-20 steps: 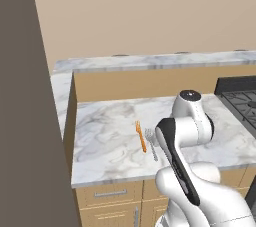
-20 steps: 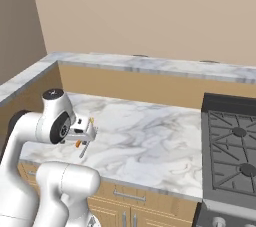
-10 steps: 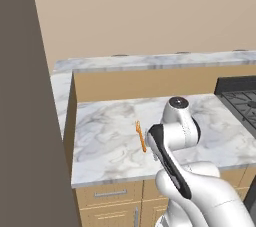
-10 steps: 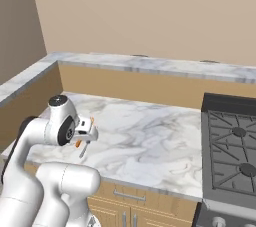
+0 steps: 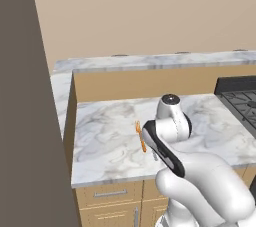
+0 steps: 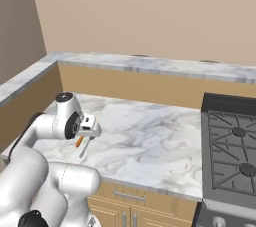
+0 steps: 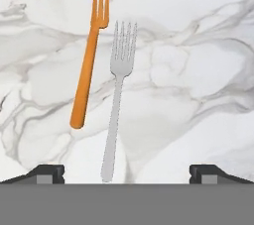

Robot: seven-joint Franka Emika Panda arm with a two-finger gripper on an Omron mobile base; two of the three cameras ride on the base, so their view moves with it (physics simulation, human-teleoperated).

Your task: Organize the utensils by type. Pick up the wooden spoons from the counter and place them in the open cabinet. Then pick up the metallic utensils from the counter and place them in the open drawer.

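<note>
progress: early, by my read. Nothing is held, and both forks lie on the counter (image 7: pixel 198 70). Can't confirm any wooden spoons stowed; the cabinet and drawer interiors aren't visible from here.
remaining: silver fork (image 7: pixel 117 105) must go to the drawer. Orange fork (image 7: pixel 89 53) is neither wood-toned nor silver, so its category is unclear.
gripper: gripper (image 7: pixel 127 172) is spread wide and empty, with its fingertips (image 7: pixel 47 173) at lower left and lower right of the hand view. It hangs above the forks. In the right base view the gripper (image 6: pixel 90 128) sits left of centre, over the utensils.
silver fork: centre of the hand view, tines toward the top, handle end near the bottom edge between the tips. Slim, flat, four tines, matte grey metal look. In the right base view the fork (image 6: pixel 85 148) is a thin sliver below the hand.
orange fork: upper left of the hand view, just beside the silver one, slightly tilted, not touching as far as I can tell. Three or four tines, smooth, plastic-like. In the left base view the fork (image 5: pixel 140 136) is centre frame.
counter: white-grey marbled stone, smooth, flat; light-wood fronts with silver bar handles below.
stove: dark grated burners (image 6: pixel 235 146), right edge of the right base view.
next: my guess is a straight descent onto the silver handle; a thin flat part needs a low pinch.
</note>
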